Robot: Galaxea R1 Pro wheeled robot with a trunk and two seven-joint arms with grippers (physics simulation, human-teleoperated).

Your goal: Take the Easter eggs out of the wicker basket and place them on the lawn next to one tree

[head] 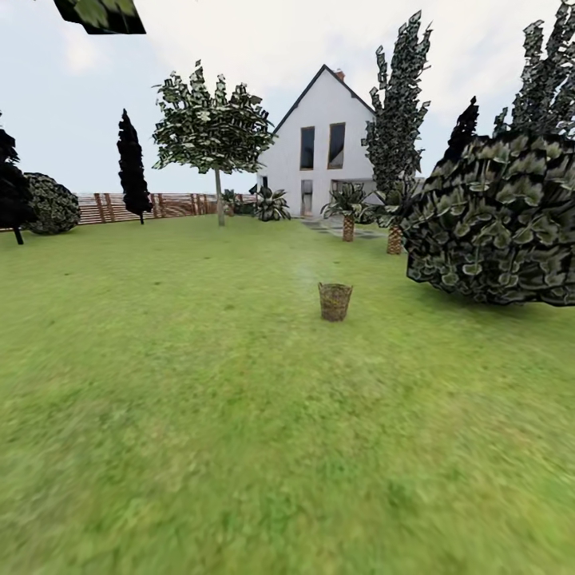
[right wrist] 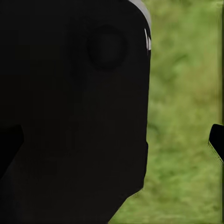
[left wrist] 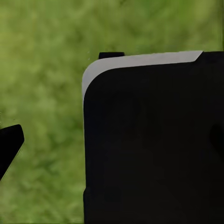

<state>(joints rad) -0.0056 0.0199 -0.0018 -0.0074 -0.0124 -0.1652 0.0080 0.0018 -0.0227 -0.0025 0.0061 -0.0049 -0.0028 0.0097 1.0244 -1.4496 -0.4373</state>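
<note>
i'm on the approach, with the wicker basket (head: 335, 301) standing upright on the lawn (head: 200, 415) ahead of me, a little right of centre in the head view and well short of the white house (head: 323, 152). i take the basket as my landmark. from here i can't see into it, so i can't say how many easter eggs sit inside. a big dark bush (head: 495, 216) lies to the right of the basket and somewhat beyond it, a thin-trunked tree (head: 214, 136) stands far beyond the basket to its left, and the wooden fence (head: 160, 205) runs behind that.

both wrist views look down at blurred grass past a large black part of the robot's own body. a dark fingertip (left wrist: 10, 145) pokes in at the edge of the left wrist view, and another dark tip (right wrist: 217, 142) at the edge of the right wrist view. i cannot tell whether either pair of fingers is spread or pressed together.

to do this step well, i'd drive straight at the basket and keep it centred in the head view. i'd stop just beside it, close enough to reach down over the rim, yet not so close that the base nudges it over. i'd stay off the bush side, so there is room for the arms.
</note>
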